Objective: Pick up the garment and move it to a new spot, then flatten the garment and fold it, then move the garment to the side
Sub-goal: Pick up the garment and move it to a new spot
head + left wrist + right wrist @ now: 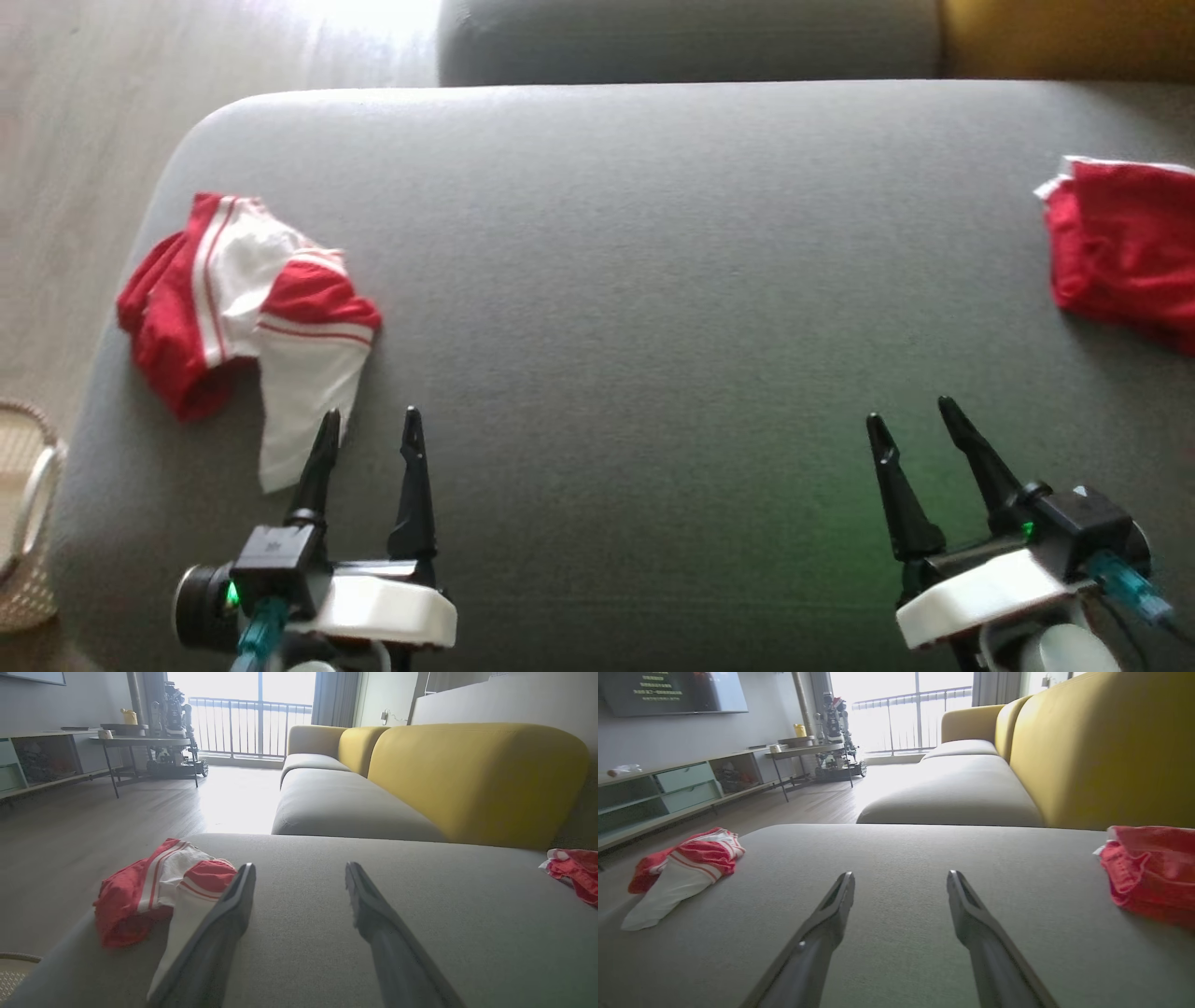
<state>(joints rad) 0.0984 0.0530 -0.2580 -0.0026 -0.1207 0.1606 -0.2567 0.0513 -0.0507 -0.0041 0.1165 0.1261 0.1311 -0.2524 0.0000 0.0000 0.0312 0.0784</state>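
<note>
A crumpled red and white garment (252, 308) lies near the left end of the grey cushion (653, 280); it also shows in the left wrist view (159, 891) and the right wrist view (682, 868). My left gripper (371, 425) stands open just below the garment's white tail, its left fingertip over the cloth's lower edge, nothing between the fingers. My right gripper (910, 415) is open over bare cushion at the lower right, far from the garment.
A second red cloth (1120, 247) lies at the cushion's right edge, seen too in the right wrist view (1148, 872). A woven basket (23, 523) stands on the floor at the left. A yellow sofa back (467, 774) rises behind.
</note>
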